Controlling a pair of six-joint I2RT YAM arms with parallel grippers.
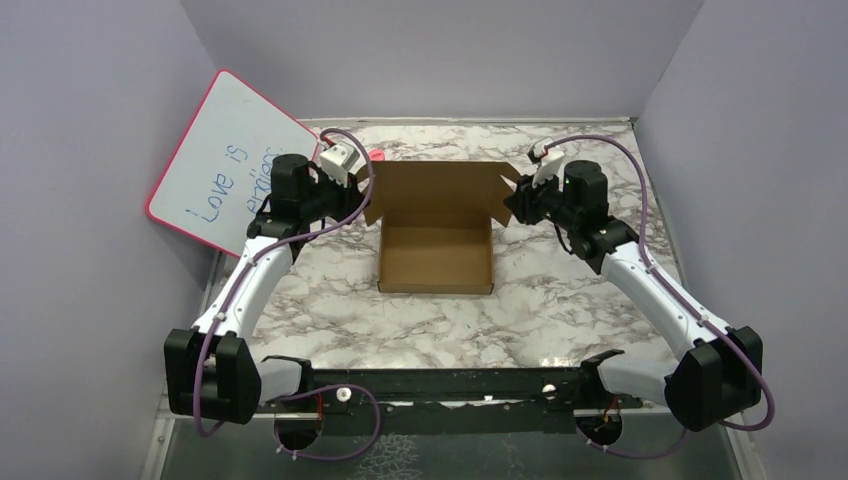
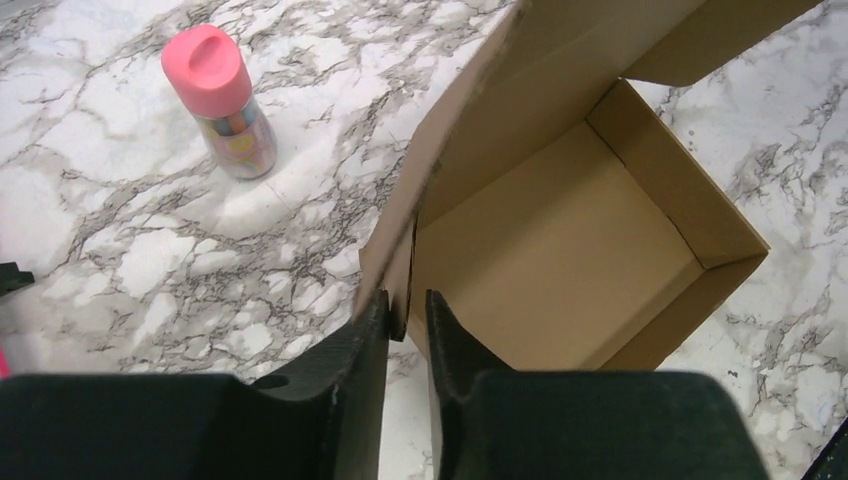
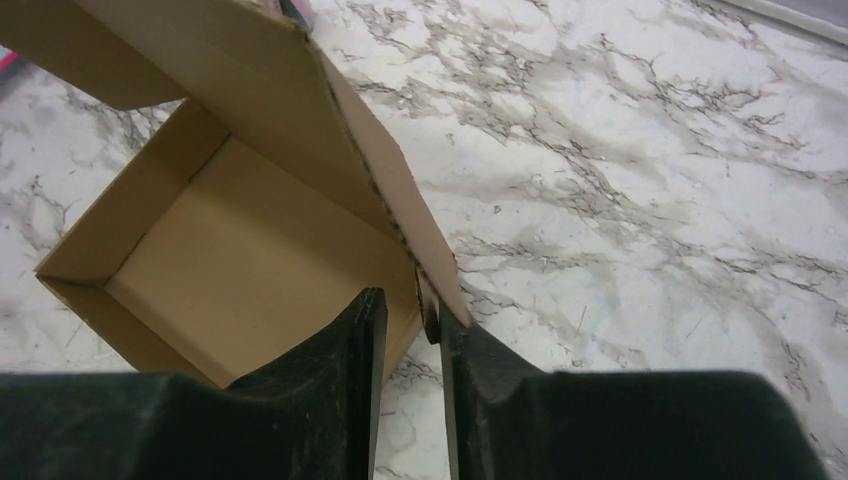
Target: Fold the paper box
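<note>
The paper box (image 1: 436,272) is a brown cardboard tray standing mid-table, its lid (image 1: 436,188) raised at the far side with a small flap at each end. My left gripper (image 1: 364,197) straddles the left lid flap (image 2: 398,262). In the left wrist view this gripper (image 2: 407,302) has narrow jaws; the flap's edge lies against the left finger, and a slim gap remains on the other side. My right gripper (image 1: 513,196) straddles the right lid flap (image 3: 432,262). In the right wrist view this gripper (image 3: 408,297) has the flap against its right finger and a clear gap to the left finger.
A pink-framed whiteboard (image 1: 225,165) with handwriting leans against the left wall. A small pink-capped bottle (image 2: 222,105) stands on the marble table just left of the lid, beyond my left gripper. Purple walls close in the table on three sides.
</note>
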